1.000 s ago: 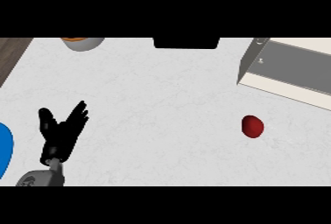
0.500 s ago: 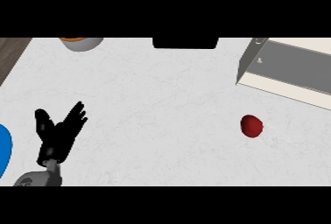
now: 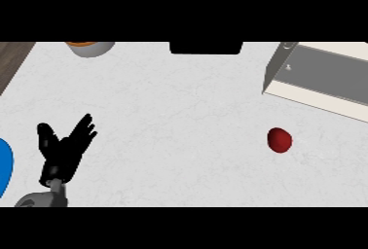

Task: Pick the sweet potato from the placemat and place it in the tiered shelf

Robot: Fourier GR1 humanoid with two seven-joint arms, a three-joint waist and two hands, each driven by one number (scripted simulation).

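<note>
**Counter top, one hand and a sweet potato in view**

Surface: a pale, faintly veined counter is seen from steeply above. A strip of dark wood floor is shown past its upper-left corner. A black box-like object is cut off by the upper edge.

Task item: the sweet potato, dark red and oval, is found lying bare on the counter, just below the tiered shelf and apart from it. No placemat is seen beneath it.

Hand: the left hand is held well to the left of the sweet potato, fingers straight and spread, thumb apart, nothing grasped. The right hand is not shown.

Containers: the tiered shelf, cream-walled with a grey inner face, is set at the upper right. A grey bowl with orange contents is placed far to the shelf's left. A blue item is cut off left of the hand.
</note>
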